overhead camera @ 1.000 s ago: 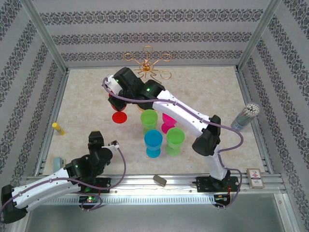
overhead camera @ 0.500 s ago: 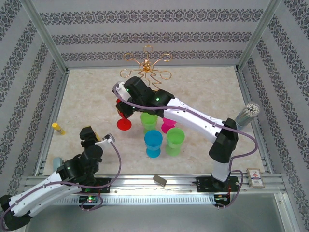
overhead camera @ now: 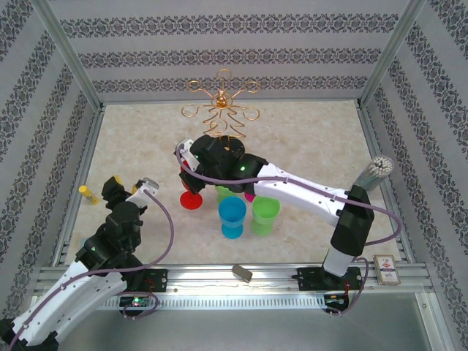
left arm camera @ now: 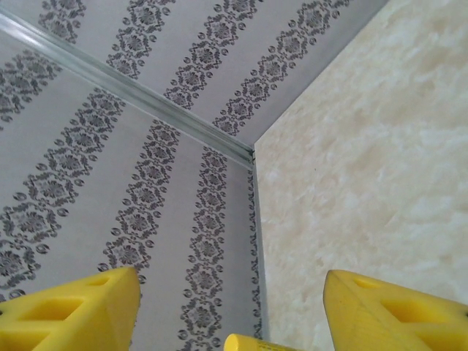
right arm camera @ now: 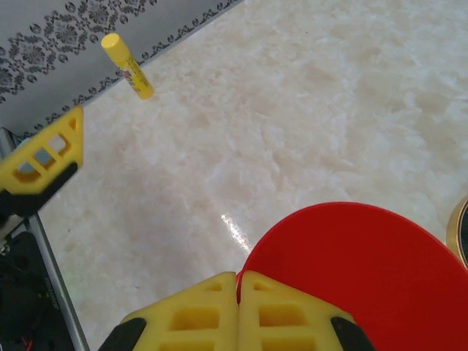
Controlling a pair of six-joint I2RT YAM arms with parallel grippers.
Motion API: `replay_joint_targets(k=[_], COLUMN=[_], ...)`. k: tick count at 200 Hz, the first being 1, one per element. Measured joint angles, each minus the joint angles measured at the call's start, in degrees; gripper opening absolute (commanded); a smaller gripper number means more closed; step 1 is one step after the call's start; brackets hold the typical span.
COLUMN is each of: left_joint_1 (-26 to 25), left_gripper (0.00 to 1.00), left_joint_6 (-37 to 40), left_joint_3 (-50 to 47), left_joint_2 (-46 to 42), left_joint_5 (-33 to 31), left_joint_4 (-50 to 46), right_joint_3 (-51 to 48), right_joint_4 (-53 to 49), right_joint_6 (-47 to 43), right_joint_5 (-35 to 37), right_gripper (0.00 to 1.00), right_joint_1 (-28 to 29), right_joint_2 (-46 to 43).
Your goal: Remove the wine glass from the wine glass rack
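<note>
The right arm has pulled back from the wine glass rack (overhead camera: 220, 104) toward 6 o'clock and taken the red wine glass (overhead camera: 191, 200) along. The left arm has swung out toward 9 o'clock.

The right pincer (overhead camera: 193, 175) is closed tight on the wine glass. In the right wrist view its two yellow fingers (right arm camera: 191, 316) press together, and the round red part of the glass (right arm camera: 351, 270) sits just under them. I cannot tell if the glass touches the table (overhead camera: 307, 139).

The glass is off the rack now. It hangs a good way from the gold wire tree, which stands at the 12 o'clock side of the table. The glass is at 9 o'clock from the blue cup (overhead camera: 232, 216), near it. A green cup (overhead camera: 265, 212) stands just beside the blue cup at 3 o'clock.

The left pincer (overhead camera: 128, 184) is partly open and holds nothing. It points at the corner where the wall meets the table. A yellow glue stick (overhead camera: 88, 194) stands near it, at 9 o'clock by the wall.
</note>
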Motion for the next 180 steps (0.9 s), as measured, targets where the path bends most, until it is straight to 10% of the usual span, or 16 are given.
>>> replay_joint_targets(k=[180], left_joint_1=[12.35], left_gripper=[0.71], left_joint_6=[-22.84], left_joint_3=[7.21], left_joint_2=[5.95], left_joint_5=[10.21], left_joint_4=[-0.02], right_joint_3=[-12.22], right_joint_4=[4.96], right_joint_6=[3.96], right_joint_5=[13.70], right_gripper=[0.00], right_joint_1=[9.81], right_joint_2=[-4.26])
